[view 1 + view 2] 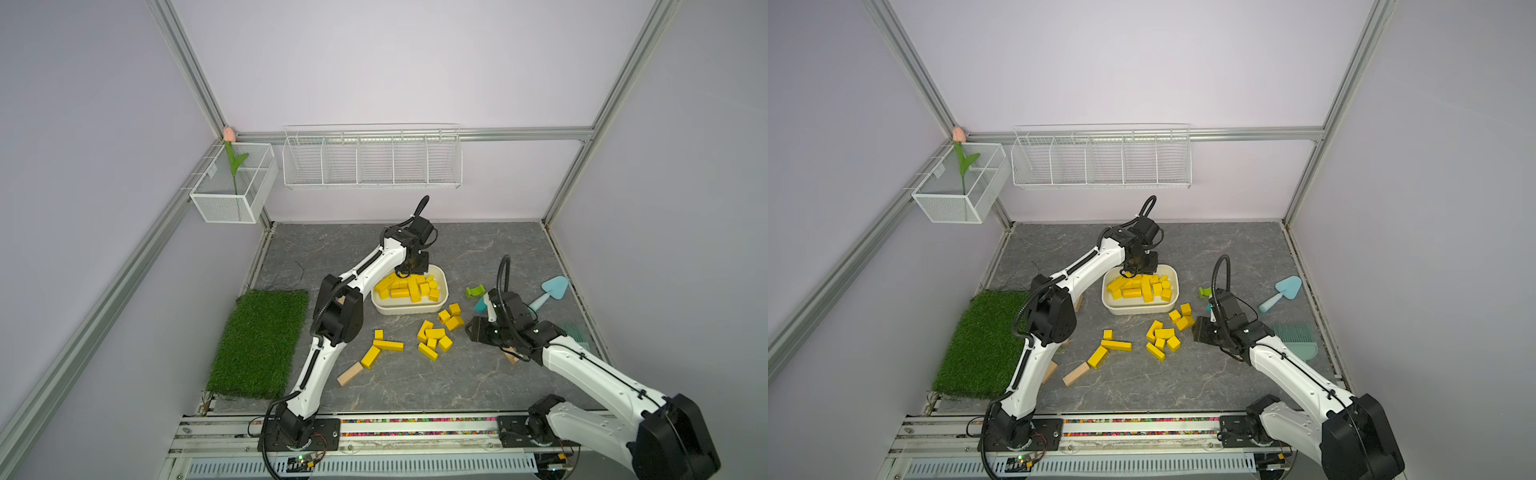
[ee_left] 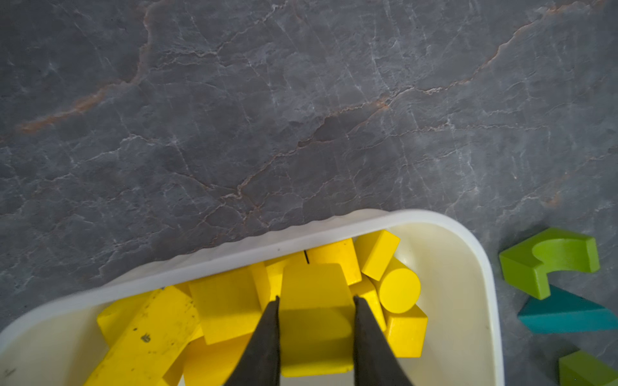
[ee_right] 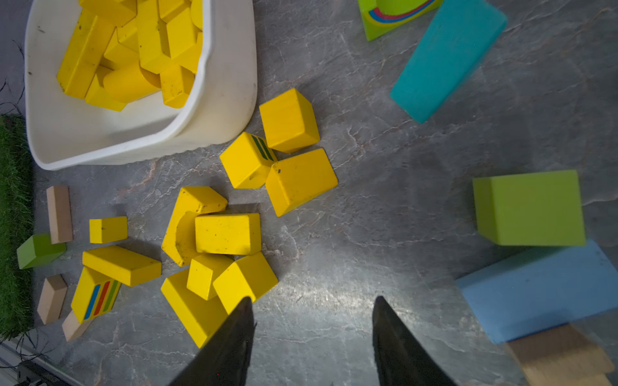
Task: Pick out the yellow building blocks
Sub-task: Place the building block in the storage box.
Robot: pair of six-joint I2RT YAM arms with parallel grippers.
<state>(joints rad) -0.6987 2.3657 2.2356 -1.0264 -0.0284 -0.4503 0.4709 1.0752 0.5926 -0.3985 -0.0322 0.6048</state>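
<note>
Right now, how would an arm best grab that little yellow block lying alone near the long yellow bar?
Probably from straight above, pinching the little yellow block by its two short ends. It lies flat, and both ends face bare table, while the long yellow bar lies close along one long side, leaving little room there.

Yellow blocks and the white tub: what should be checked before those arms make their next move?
1. Left fingers grip a yellow wooden block: ok.
2. That block is over the white plastic tub: ok.
3. Right fingers open, nothing between them: ok.
4. Every yellow block collected: not ok; loose yellow blocks lie on the grey marbled table.
5. Tub holds only yellow: cannot tell, lower layers hidden.
</note>
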